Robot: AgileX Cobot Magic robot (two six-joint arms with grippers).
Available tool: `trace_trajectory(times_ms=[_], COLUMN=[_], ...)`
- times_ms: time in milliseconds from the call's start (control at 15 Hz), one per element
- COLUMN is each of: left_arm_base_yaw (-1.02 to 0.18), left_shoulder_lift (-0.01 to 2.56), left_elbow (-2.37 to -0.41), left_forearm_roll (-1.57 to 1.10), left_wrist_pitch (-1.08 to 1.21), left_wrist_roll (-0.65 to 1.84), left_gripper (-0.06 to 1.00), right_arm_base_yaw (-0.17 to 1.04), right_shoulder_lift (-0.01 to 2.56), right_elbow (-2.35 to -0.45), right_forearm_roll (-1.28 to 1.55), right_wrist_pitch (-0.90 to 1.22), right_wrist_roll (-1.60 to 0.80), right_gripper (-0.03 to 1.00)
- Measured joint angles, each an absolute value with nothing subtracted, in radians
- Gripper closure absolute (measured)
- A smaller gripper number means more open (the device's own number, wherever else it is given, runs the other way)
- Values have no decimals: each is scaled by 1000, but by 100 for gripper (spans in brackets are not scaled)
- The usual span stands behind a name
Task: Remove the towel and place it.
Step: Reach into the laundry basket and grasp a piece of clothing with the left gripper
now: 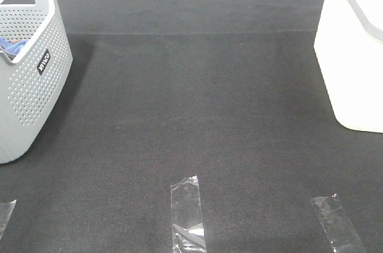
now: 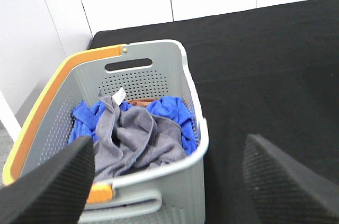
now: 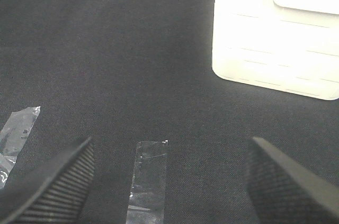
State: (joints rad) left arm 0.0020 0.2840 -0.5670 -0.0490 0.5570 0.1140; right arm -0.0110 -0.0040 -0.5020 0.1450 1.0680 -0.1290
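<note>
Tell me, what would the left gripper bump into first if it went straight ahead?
Probably the grey towel heaped atop the blue cloth in the grey basket; depth is unclear, so its near rim might come first.

Walls of the basket (image 2: 185, 75) ring the towel (image 2: 137, 139), open from above; bare mat (image 1: 191, 115) stretches to the white bin (image 1: 353, 55).

Basket (image 1: 27, 85), outer wall: small black label (image 1: 43, 61), white capitals running sideways up the wall. Letters too small to read for sure. Towel (image 2: 132, 139) inside the basket, just ahead of the left gripper (image 2: 170, 144): small white tag (image 2: 119, 95) at a far corner, print illegible.
</note>
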Motion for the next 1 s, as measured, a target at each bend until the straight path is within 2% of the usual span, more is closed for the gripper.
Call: trace_trajectory(times_ms=[200,333,467,733,1000], left_arm_base_yaw=[2,2,2,8,85], left_shoulder_lift=[578,838,969,1298,1597], left_elbow=[-683,-837,-923,-1153,-1392], left_forearm_roll=[0,31,38,186,237], left_wrist_pitch=[479,504,528,557,662], left_wrist_roll=[100,98,80,-94,-178], left_gripper=[21,21,21,21,29], right_arm_base_yaw=[-11,-11,-11,-11,-11], right_shoulder_lift=[-4,-4,-4,-4,-4], right_elbow=[-502,-502,-502,-502,-502], right_forearm_roll=[145,145,145,145,145], right_wrist_pitch=[1068,1068,1068,1068,1068], right_wrist_roll=[-129,-129,-129,-129,-129], right_gripper=[23,23,23,23,23])
